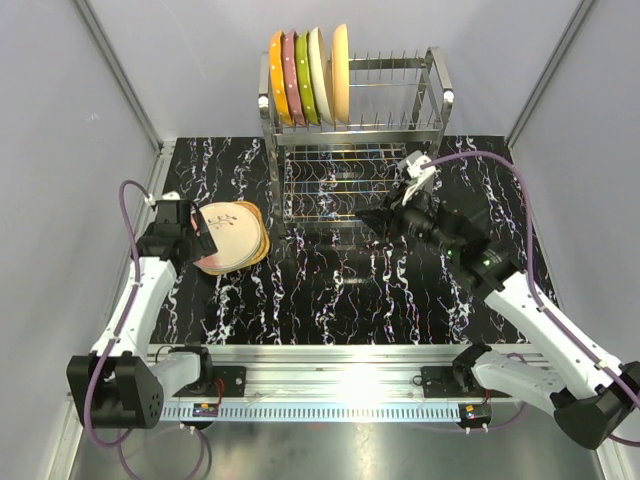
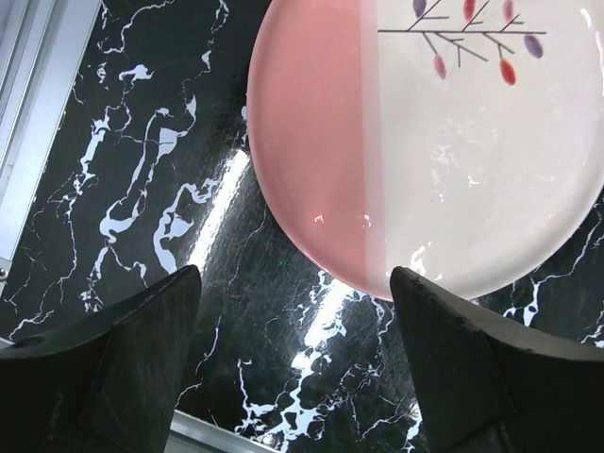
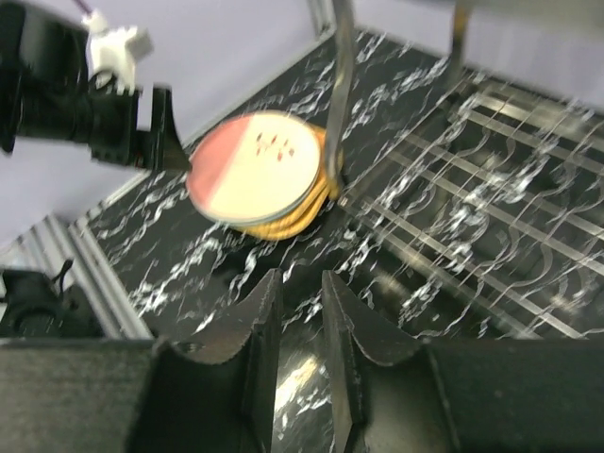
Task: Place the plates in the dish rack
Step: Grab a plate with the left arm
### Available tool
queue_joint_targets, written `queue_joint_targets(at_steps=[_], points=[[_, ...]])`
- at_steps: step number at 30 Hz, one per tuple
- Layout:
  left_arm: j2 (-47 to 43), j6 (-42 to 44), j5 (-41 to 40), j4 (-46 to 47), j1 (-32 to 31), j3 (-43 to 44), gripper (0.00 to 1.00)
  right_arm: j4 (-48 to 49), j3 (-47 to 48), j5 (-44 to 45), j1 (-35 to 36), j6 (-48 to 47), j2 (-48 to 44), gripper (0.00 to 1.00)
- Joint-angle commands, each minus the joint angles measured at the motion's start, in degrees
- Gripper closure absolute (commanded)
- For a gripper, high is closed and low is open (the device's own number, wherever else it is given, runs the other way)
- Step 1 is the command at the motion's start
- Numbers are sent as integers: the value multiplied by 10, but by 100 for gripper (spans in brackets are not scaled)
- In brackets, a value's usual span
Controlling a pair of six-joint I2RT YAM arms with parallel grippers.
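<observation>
Left pincer (image 2: 293, 349), jaws spread and empty, just short of the pink-and-cream top plate (image 2: 444, 142) of the stack; five plates (image 1: 308, 75) already stand in the dish rack (image 1: 400, 100). Right pincer (image 3: 300, 349), nearly clenched, empty. Best practice: straddle the near rim, lift only one plate.

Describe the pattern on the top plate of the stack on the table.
The top plate is half pink, half white, with a thin branch motif and small red-purple leaves; clearest in the left wrist view.

One dish rack (image 1: 355, 125). Five plates (image 1: 308, 76) upright in dish rack's top tier: orange, pink, green, cream, tan. One plate stack (image 1: 232, 238) left of dish rack, count unclear, pink-and-white one on top. Two end effectors.
</observation>
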Motion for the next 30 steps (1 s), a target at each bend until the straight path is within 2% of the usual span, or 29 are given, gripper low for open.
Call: queue_joint_targets(at_steps=[1, 4, 10, 14, 15, 26, 28, 30], points=[[11, 5, -20, 13, 3, 29, 21, 41, -38, -28, 18, 19, -18, 70], [34, 5, -29, 7, 3, 33, 33, 51, -68, -29, 41, 26, -24, 71], [99, 4, -47, -4, 15, 48, 36, 71, -123, -38, 57, 40, -27, 71], [125, 2, -42, -8, 22, 55, 47, 76, -143, -37, 60, 41, -33, 71], [127, 3, -37, -8, 24, 55, 55, 77, -146, -33, 61, 42, -34, 71], [157, -1, -42, -10, 30, 57, 60, 74, -147, -27, 72, 41, -25, 71], [166, 0, -30, -10, 32, 59, 68, 73, -148, -24, 74, 40, -24, 71], [173, -1, -27, -11, 32, 65, 70, 67, -147, -23, 78, 39, -22, 71]])
